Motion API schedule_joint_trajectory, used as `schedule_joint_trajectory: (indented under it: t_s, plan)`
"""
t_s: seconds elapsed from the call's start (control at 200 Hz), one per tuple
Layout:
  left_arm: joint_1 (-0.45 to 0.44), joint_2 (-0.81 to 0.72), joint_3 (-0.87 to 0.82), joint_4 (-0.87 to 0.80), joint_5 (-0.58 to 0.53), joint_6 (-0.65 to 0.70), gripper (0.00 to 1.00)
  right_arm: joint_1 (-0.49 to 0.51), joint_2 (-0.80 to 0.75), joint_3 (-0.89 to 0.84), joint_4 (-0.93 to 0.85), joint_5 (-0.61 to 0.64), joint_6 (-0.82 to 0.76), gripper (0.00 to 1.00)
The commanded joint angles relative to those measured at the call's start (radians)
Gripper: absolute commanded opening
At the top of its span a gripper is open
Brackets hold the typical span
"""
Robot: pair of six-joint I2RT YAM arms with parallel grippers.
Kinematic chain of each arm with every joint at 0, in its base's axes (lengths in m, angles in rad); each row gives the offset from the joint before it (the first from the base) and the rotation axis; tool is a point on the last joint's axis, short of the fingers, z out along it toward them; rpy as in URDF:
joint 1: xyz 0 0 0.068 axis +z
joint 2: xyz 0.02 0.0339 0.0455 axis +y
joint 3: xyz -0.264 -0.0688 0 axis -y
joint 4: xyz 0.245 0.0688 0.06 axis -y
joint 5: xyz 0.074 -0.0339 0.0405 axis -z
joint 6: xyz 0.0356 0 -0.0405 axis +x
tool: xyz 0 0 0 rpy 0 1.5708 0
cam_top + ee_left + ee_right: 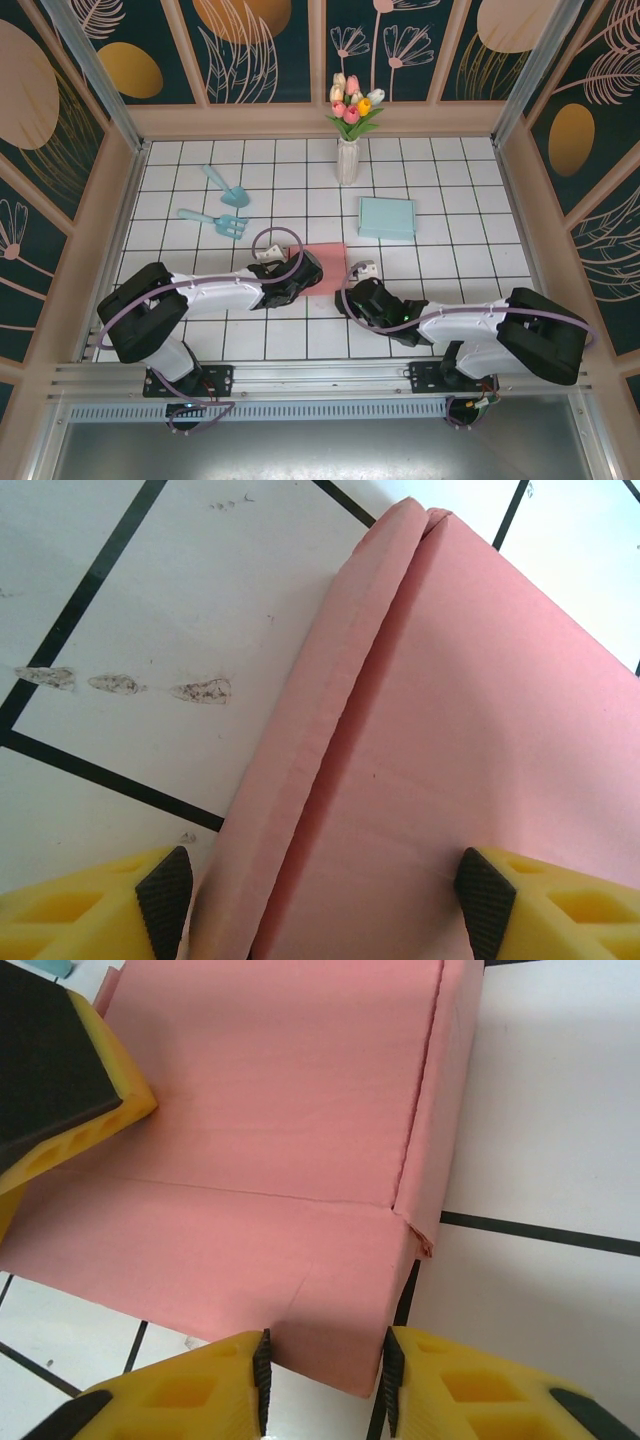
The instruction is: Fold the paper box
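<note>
The pink paper box lies flat-bottomed on the white tiled table between both arms. My left gripper is open and straddles the box's folded left wall. One pad sits outside over the tile and the other pad over the box floor. My right gripper is partly open around the box's near right corner, a pad on each side of the pink flap. A finger of the left gripper rests at the box's far left in the right wrist view.
A light blue flat box lies behind and to the right. A white vase of tulips stands at the back centre. A teal trowel and a teal fork lie at the back left. Framed walls enclose the table.
</note>
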Motion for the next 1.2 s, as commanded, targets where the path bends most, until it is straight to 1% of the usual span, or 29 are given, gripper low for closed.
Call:
schedule_joint_trajectory:
  t_s: [0.0, 0.175, 0.435, 0.736, 0.886, 1.056, 1.191]
  plan:
    - [0.005, 0.065, -0.075, -0.243, 0.09, 0.046, 0.72, -0.001, 0.016, -0.002, -0.032, 0.101, -0.022, 0.39]
    - [0.005, 0.07, -0.075, -0.243, 0.089, 0.047, 0.72, 0.012, 0.008, 0.023, -0.082, 0.133, -0.016, 0.43]
    - [0.005, 0.063, -0.075, -0.253, 0.085, 0.047, 0.72, 0.019, 0.035, 0.041, -0.085, 0.147, -0.031, 0.4]
    - [0.005, 0.062, -0.077, -0.254, 0.082, 0.046, 0.72, 0.018, 0.08, 0.027, -0.021, 0.146, -0.045, 0.37]
    - [0.005, 0.063, -0.076, -0.255, 0.082, 0.049, 0.72, 0.018, 0.102, 0.02, -0.007, 0.175, -0.053, 0.37]
    - [0.005, 0.067, -0.08, -0.246, 0.083, 0.053, 0.72, 0.018, 0.153, -0.014, 0.085, 0.189, -0.07, 0.37]
    - [0.005, 0.081, -0.08, -0.235, 0.092, 0.057, 0.72, 0.018, 0.204, -0.008, 0.155, 0.209, -0.095, 0.37]
